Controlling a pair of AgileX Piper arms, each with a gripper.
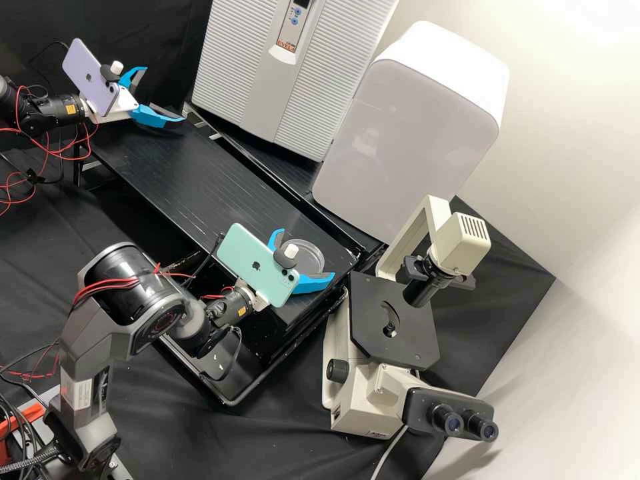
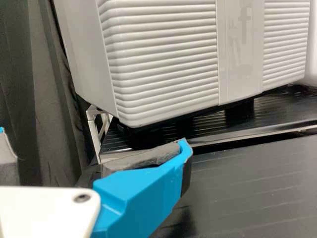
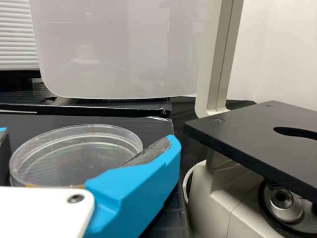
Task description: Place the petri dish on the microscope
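In the high view, a clear round petri dish point(image 1: 311, 248) lies flat near the near end of the black platform point(image 1: 200, 180). My right gripper point(image 1: 307, 253) stands open around it, one finger on either side; whether they touch its rim, I cannot tell. The right wrist view shows the dish point(image 3: 74, 153) between the fingers of the right gripper point(image 3: 87, 134). The microscope point(image 1: 360, 400) stands beside the platform, its black stage point(image 1: 363, 307) bare; the stage point(image 3: 247, 131) also shows in the right wrist view. At the platform's far end, my left gripper point(image 1: 163, 95) is open and holds nothing; left gripper point(image 2: 94, 137).
Behind the platform stand a white ribbed cabinet point(image 1: 227, 73) and a rounded white box point(image 1: 407, 140). The microscope's upright arm point(image 1: 407, 243) and lamp head point(image 1: 460, 243) rise over the back of the stage. Its eyepieces point(image 1: 460, 423) point toward the front right.
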